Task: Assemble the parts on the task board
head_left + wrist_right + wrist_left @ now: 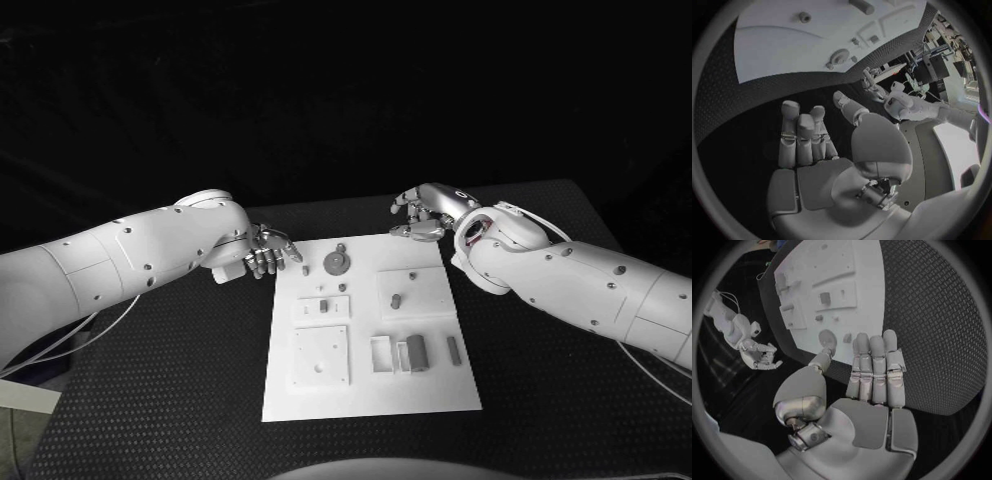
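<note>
Nearest us, the white task board (368, 385) lies mid-bench, small grey parts (415, 352) near its right edge. Our left robot hand (267, 252) hovers empty, fingers apart, at its far-left corner; our right robot hand (426, 213), curled and empty, beyond its far-right corner. The parts look light, rigid; pinch their sides.

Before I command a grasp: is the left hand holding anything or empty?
Empty. The left hand holds nothing; its fingers lie extended side by side, nothing between them, at the task board edge in the head view.
</note>
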